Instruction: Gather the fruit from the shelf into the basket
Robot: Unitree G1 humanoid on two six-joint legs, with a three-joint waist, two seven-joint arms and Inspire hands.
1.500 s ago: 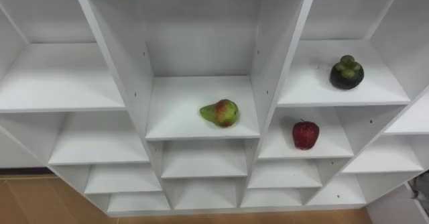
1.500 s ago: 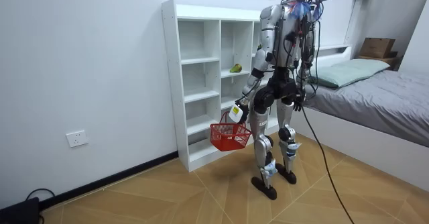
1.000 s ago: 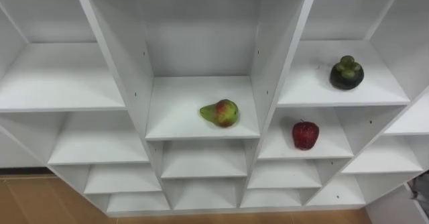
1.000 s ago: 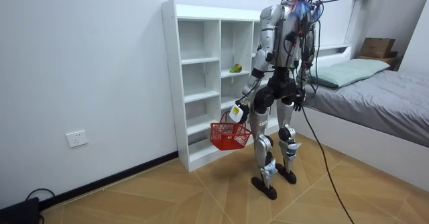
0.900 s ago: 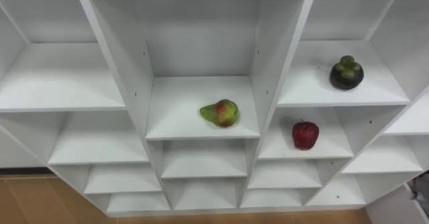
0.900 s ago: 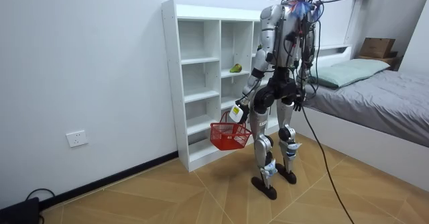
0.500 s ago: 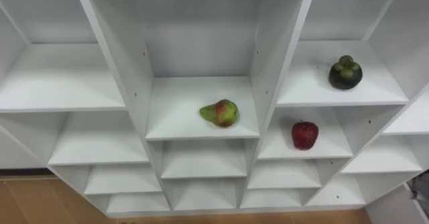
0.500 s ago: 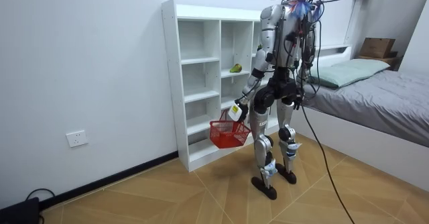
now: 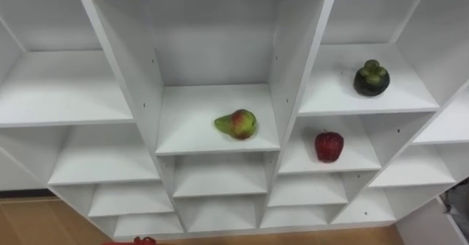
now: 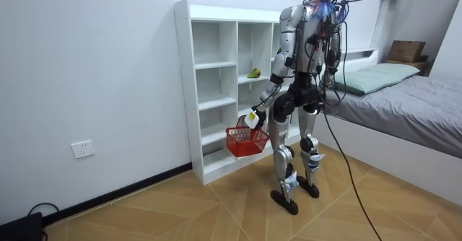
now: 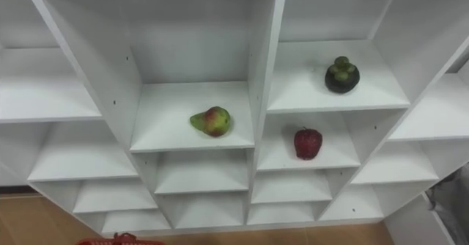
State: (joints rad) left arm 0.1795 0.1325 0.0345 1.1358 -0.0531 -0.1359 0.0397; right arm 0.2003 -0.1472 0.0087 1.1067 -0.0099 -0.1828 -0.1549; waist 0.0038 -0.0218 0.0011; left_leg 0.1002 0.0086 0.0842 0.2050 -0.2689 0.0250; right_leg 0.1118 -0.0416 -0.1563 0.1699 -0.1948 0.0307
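Note:
In the white closet (image 9: 289, 91) a green-red pear (image 9: 236, 124) lies on the middle column's shelf. A red apple (image 9: 329, 146) stands one shelf lower in the column to its right, and a dark mangosteen (image 9: 371, 78) sits on the shelf above the apple. I stand facing the closet. My left hand (image 10: 253, 117) is shut on the handle of a red basket (image 10: 247, 141), which hangs in front of the lower shelves; its rim (image 9: 132, 240) peeks in at the bottom edge. My right hand (image 10: 322, 110) hangs by my hip.
The left column's shelves (image 9: 62, 91) and the low shelves (image 9: 220, 175) hold nothing. A bed (image 10: 404, 104) stands at the room view's right, close to the closet's side. Wooden floor (image 10: 180, 212) lies open behind me.
My left hand has lifted the basket and swung it nearer the closet, so its rim now shows at the bottom of the eye views. The fruits have not moved.

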